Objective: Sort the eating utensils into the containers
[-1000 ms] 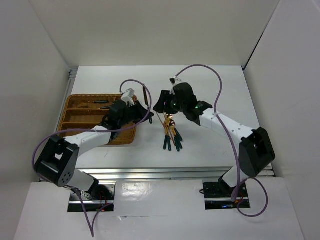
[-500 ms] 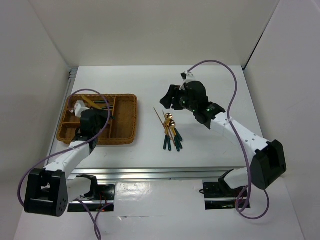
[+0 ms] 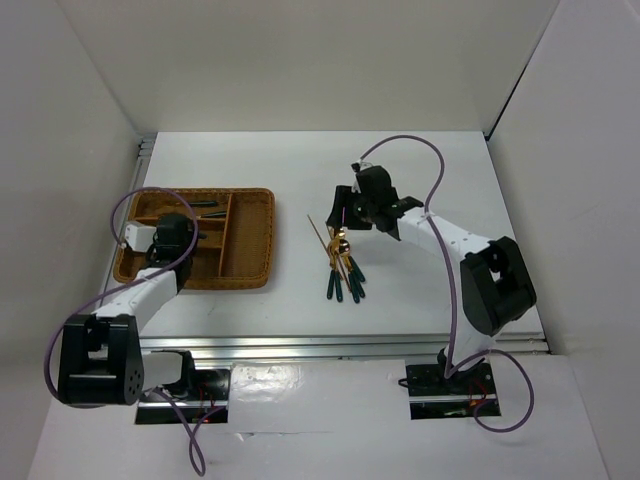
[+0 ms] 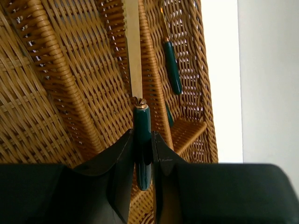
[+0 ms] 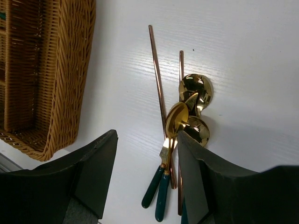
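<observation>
Surface: white table [image 3: 420, 290] enclosed by white walls.

Container: one brown wicker tray [image 3: 268, 235] with inner dividers, on the table's left half.
- Contents, far compartment: dark teal-handled utensil [image 4: 172, 67], lying flat on the weave.
- Over the tray's left end: left gripper [image 4: 142, 140], fingers clenched on the teal handle of a knife [image 4: 134, 70]. The pale gold blade points away along a divider. Which compartment it lies over cannot be told.

Loose on the table, right of the tray and well apart from it:
- three gold spoons [image 5: 176, 116], bowls overlapping, teal handles toward the near edge.
- two thin gold chopsticks [image 5: 159, 79], lying among the spoons.

Right gripper [image 5: 147, 163]: fingers spread wide, gripping nothing, poised above the spoons.
</observation>
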`<state>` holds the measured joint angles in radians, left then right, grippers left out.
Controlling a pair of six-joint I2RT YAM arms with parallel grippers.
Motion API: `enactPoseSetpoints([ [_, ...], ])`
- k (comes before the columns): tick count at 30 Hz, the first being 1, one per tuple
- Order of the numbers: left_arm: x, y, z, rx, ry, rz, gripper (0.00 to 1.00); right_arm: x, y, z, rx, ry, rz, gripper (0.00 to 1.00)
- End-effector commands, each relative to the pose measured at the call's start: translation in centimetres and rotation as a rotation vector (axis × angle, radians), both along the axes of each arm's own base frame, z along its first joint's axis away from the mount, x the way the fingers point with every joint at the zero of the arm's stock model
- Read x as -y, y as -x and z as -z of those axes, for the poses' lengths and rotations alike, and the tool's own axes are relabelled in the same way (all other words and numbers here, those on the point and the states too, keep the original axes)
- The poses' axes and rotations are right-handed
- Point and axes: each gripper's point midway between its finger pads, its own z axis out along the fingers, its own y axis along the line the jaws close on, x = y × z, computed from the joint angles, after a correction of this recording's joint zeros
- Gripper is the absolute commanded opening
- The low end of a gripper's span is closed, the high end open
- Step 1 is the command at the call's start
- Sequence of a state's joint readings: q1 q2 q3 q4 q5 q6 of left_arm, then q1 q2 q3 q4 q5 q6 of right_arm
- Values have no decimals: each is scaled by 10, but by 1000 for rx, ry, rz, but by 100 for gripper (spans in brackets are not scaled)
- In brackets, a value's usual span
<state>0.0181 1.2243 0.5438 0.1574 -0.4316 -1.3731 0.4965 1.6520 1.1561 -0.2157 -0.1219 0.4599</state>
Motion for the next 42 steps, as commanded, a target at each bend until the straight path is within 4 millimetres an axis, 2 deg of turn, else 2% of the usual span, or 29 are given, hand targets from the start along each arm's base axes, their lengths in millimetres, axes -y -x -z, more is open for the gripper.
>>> enactPoseSetpoints([
  [1, -14, -14, -15, 46, 25, -106, 28, -7, -11, -16, 33, -7, -26, 61],
  [3, -14, -18, -16, 40, 46, -121, 28, -6, -9, -14, 22, -2, -26, 61],
  [4, -13, -17, -6, 2, 54, -128, 28, -8, -10, -14, 18, -6, -33, 60],
  [6, -13, -19, -5, -12, 98, -164, 30, -7, -6, -10, -1, 4, -33, 60],
  [7, -13, -15, 4, -43, 115, -180, 31, -8, -9, -15, 8, -1, -33, 60],
  [8, -13, -13, 9, -67, 124, -192, 32, -7, -7, -9, -9, 8, -33, 60],
  [12, -13, -10, 15, -78, 156, -222, 34, -8, -7, -12, -12, 2, -40, 60],
  [14, -13, -9, 18, -92, 173, -240, 37, -11, -7, -16, -8, -8, -48, 60],
  [16, -13, -8, 21, -113, 171, -242, 48, -10, -5, -14, -17, -3, -48, 60],
  [19, -13, -13, 15, -100, 146, -216, 57, -10, -5, -14, -17, -3, -48, 60],
  [22, -10, -19, 5, -107, 136, -180, 71, -9, -4, -13, -25, 1, -48, 60],
  [23, -8, -24, -5, -98, 137, -167, 78, -9, -4, -13, -21, 6, -54, 60],
  [24, -8, -20, -4, -133, 128, -163, 81, -8, -2, -8, -30, 11, -54, 60],
  [27, 4, -31, -31, -122, 78, -22, 85, -4, 8, 4, -68, 32, -67, 60],
  [28, 15, -40, -45, -80, 72, 64, 87, -2, 11, 14, -88, 42, -67, 59],
  [30, 27, -49, -61, -64, -31, 231, 89, 2, 17, 25, -122, 67, -75, 57],
  [31, 41, -56, -73, -32, -96, 380, 89, 4, 21, 31, -148, 80, -75, 55],
  [32, 53, -58, -79, -23, -123, 455, 90, 4, 21, 31, -148, 80, -75, 54],
  [33, 67, -62, -94, 10, -153, 532, 90, 6, 26, 36, -167, 89, -75, 52],
  [34, 86, -63, -97, 22, -160, 636, 90, 6, 26, 36, -167, 89, -75, 51],
  [35, 95, -63, -96, 10, -217, 718, 92, 8, 29, 37, -174, 86, -68, 51],
  [36, 113, -63, -107, 31, -236, 779, 92, 9, 34, 43, -192, 87, -75, 51],
  [39, 136, -57, -103, 10, -286, 886, 90, 7, 42, 39, -191, 80, -79, 50],
  [40, 148, -54, -103, 13, -296, 920, 90, 11, 46, 46, -216, 94, -62, 48],
  [42, 160, -50, -103, 18, -318, 973, 89, 7, 58, 51, -241, 103, -77, 48],
])
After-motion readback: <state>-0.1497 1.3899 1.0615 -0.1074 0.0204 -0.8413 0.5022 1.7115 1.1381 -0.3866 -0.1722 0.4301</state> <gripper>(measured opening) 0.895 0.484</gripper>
